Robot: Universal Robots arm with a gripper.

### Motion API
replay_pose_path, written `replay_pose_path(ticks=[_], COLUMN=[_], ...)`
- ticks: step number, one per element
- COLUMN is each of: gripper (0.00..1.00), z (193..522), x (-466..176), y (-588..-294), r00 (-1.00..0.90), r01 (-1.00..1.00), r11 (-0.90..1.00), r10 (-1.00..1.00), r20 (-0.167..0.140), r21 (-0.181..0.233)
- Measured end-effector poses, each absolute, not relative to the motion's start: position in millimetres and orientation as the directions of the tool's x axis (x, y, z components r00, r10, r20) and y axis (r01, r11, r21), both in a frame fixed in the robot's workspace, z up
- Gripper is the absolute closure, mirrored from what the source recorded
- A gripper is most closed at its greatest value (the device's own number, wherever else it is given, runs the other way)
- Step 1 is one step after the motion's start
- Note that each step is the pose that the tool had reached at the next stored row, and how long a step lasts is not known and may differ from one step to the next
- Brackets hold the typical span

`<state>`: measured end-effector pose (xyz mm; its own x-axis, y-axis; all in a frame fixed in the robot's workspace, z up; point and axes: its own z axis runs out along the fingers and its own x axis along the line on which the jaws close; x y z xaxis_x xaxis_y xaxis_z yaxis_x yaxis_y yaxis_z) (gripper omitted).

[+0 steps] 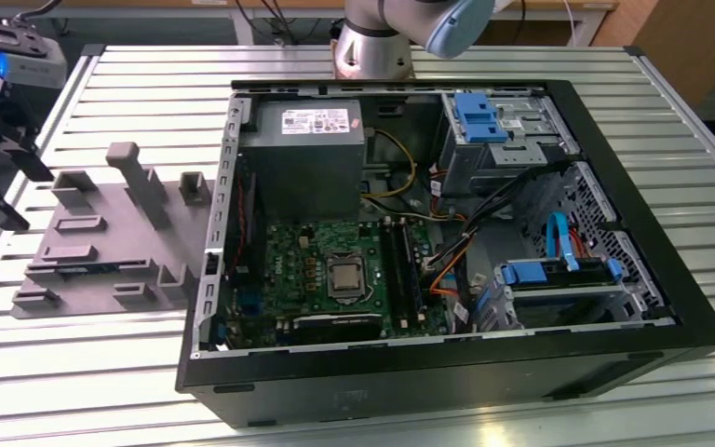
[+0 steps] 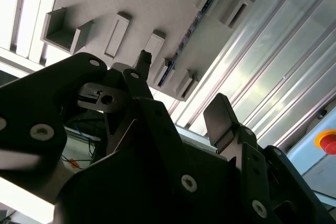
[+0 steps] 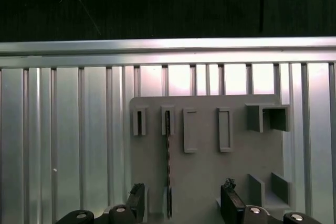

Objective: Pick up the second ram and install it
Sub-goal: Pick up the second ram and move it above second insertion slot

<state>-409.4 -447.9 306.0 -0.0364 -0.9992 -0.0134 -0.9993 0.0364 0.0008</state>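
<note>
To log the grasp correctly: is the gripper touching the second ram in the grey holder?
Apart. In the first wrist view the open gripper straddles the second ram, with bare holder tray showing between each finger and the stick.

Bright even light, glare on table slats (image 3: 178,80), black jaws in shadow

Matt grey plastic tray (image 3: 210,177) on shiny ribbed metal table (image 3: 68,145) — gripper (image 3: 182,186) matt (black).
</note>
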Motion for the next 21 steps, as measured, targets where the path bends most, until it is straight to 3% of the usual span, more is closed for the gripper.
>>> replay_pose_path(ticks=[21], gripper=[0.33], z=[275.5], x=[-409.4], y=[-448.9], r00=[-0.036], r01=[-0.999], r11=[0.036], r10=[-0.999], r20=[-0.013], r21=[0.001])
